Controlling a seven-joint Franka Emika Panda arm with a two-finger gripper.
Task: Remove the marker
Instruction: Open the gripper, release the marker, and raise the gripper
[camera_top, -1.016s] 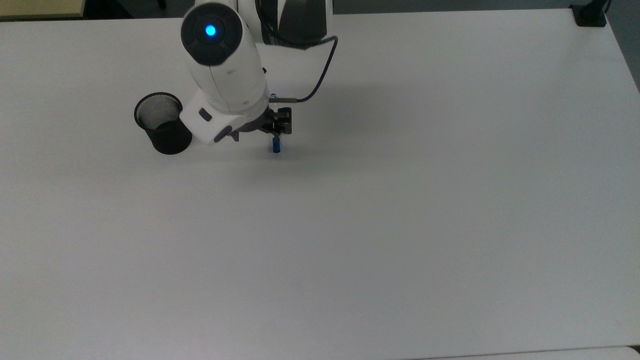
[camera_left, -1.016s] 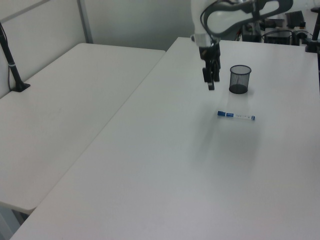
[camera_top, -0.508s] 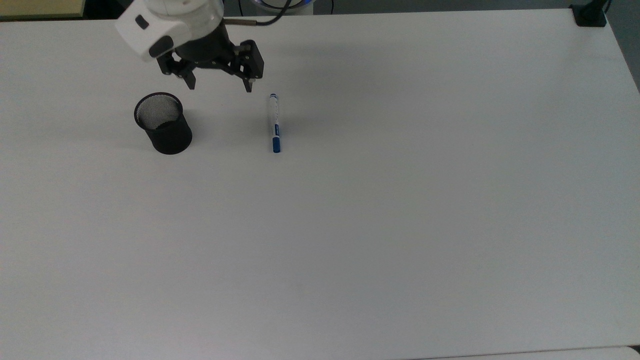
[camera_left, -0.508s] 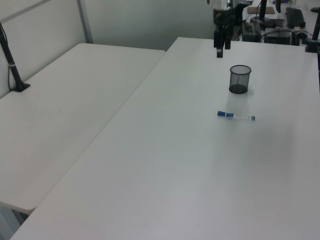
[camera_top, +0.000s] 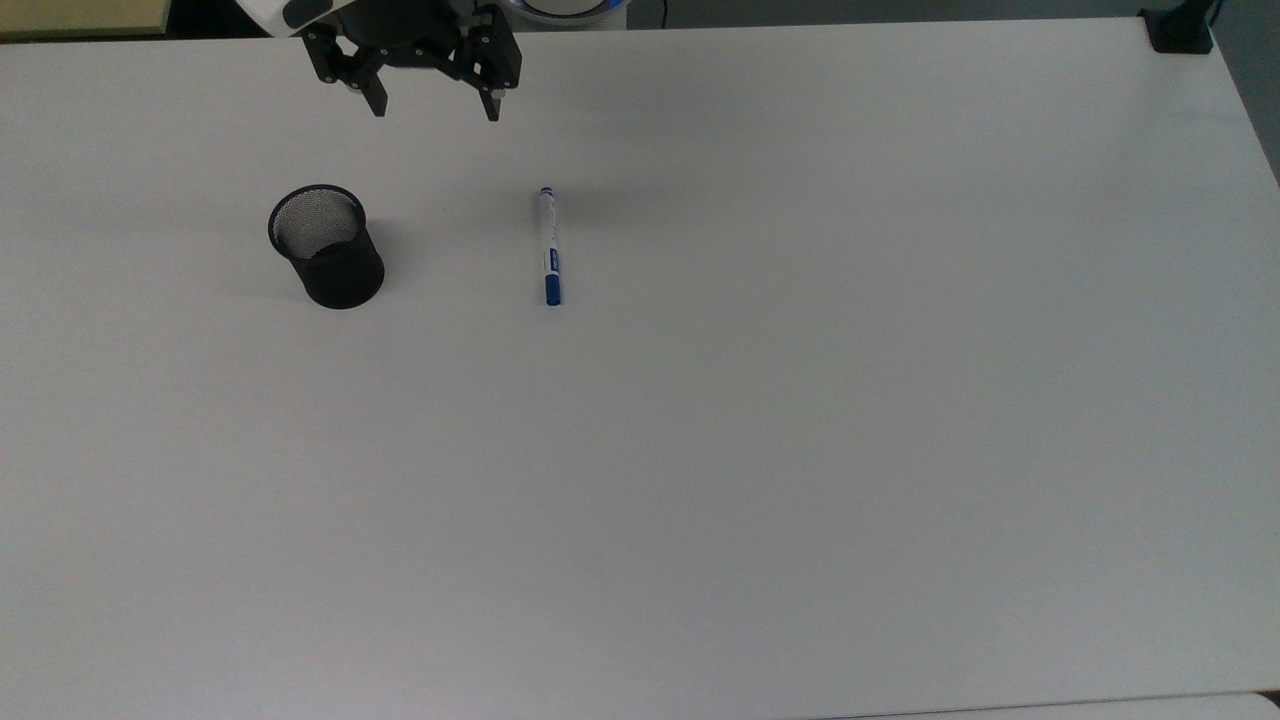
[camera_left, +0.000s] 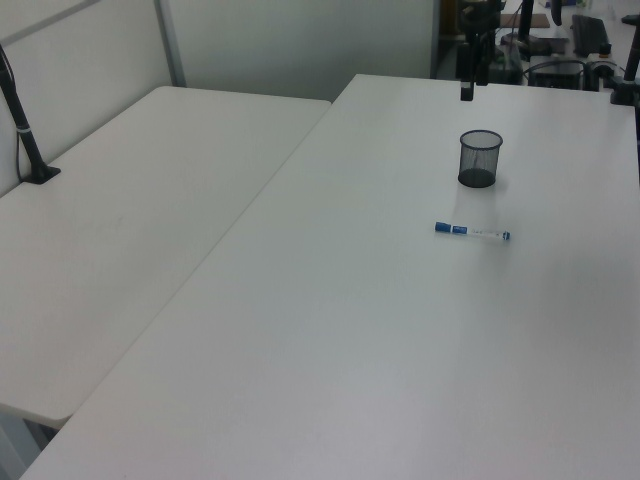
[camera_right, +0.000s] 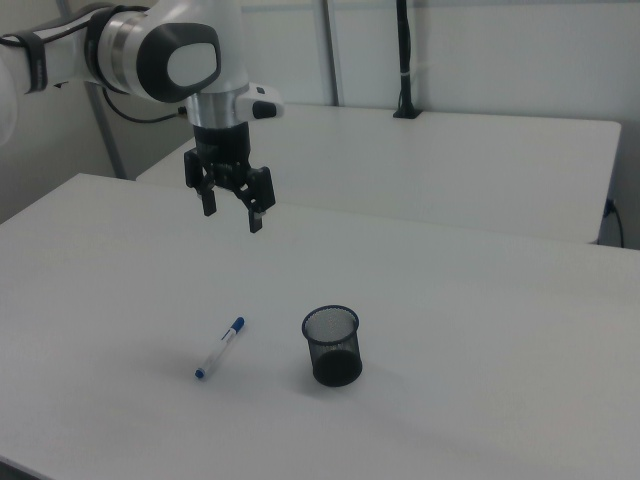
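Since the claw (camera_top: 432, 100) now hangs high near the far edge of the table (camera_top: 800, 450), its two fingers spread wide with nothing between them, it has plainly finished with the pen and pulled away. A second ago it was lower, over the pen but well clear of the tabletop; half a second ago it had already risen and drifted toward the cup side; now, in the top view, it sits almost at the picture's upper edge, and in the right view it floats well above the surface (camera_right: 230, 205). Below and toward the top view's right lies the marker (camera_top: 548, 246), flat on the table, white barrel running up and down the top view with its blue cap at the lower end. It has not shifted between the three moments. Well apart from it, to the top view's left, stands the black mesh cup (camera_top: 327, 246), upright and apparently empty; the left view shows the same pair, pen (camera_left: 472, 232) nearer the camera than the cup (camera_left: 479, 158). With the pen out of the cup, the removal looks done, and the arm seems to be retreating.
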